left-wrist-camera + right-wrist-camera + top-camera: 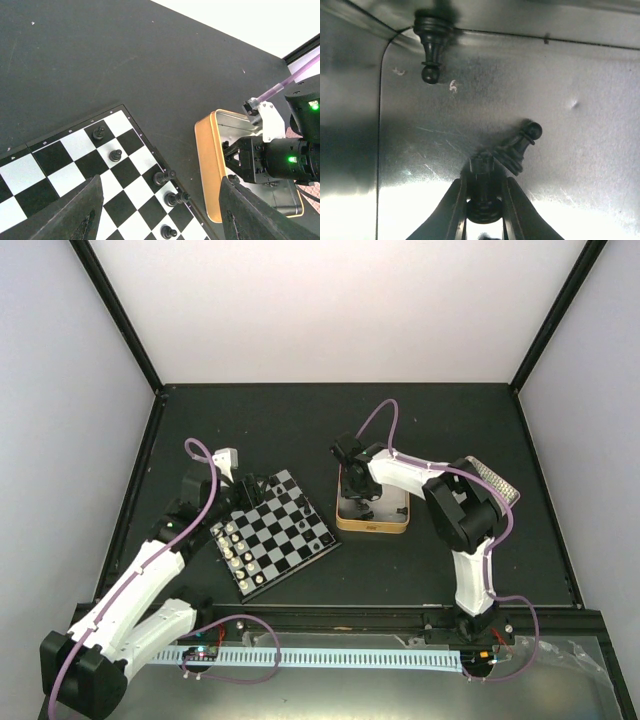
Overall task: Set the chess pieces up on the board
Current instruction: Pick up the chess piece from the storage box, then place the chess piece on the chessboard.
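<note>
The tin [372, 528] sits just beside the board [285, 540] as the supply, so the right gripper [483, 200] reaches down into it. Its fingers are pressed onto a black piece [482, 170] on the tin floor, with two pawns [520, 145] loose nearby (one in the corner). The left gripper [165, 210] hovers over the board's edge, fingers spread wide and holding nothing, probably waiting its turn. Several black pieces [115, 155] stand on the board.

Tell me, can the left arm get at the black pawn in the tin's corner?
Probably not: the right tool sits inside the tin, closed on another piece, blocking the way to that pawn.
</note>
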You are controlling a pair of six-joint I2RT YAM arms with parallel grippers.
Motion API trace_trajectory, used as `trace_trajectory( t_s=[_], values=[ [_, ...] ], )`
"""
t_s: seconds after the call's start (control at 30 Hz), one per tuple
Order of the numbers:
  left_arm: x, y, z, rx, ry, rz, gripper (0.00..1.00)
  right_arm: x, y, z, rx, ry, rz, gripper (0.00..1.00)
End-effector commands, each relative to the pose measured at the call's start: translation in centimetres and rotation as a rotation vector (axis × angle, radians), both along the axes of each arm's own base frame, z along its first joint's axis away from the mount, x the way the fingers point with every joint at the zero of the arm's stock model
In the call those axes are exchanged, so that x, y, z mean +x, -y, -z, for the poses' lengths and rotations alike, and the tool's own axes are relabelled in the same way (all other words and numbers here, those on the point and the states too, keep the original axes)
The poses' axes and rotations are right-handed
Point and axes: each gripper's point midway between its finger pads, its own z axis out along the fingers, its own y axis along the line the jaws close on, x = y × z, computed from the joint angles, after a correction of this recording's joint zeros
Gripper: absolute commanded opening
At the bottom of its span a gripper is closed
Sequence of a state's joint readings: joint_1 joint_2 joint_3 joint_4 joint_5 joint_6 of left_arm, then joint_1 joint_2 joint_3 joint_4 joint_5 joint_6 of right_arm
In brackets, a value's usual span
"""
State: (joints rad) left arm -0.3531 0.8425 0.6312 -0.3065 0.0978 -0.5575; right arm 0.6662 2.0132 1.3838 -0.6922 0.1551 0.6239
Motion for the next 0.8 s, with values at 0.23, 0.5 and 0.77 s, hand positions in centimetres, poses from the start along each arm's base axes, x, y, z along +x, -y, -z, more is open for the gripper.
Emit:
trace_trajectory(
  t_s=[0.23,0.5,0.77],
  values=[
    [-0.5,1.7,-3.9,-0.104,0.091,0.090,0.69,1.2,-2.3,-8.4,0.213,0.244,-0.101,0.09],
    [-2.3,5.7,-9.3,-0.296,0.180,0.324,0.82,-5.5,-8.2,-19.8,0.697,0.444,-0.627,0.10],
    [-4.1,8.6,-12.2,-0.511,0.015,0.483,0.84,-12.6,-9.9,-26.8,1.003,0.540,-1.026,0.09]
  ],
)
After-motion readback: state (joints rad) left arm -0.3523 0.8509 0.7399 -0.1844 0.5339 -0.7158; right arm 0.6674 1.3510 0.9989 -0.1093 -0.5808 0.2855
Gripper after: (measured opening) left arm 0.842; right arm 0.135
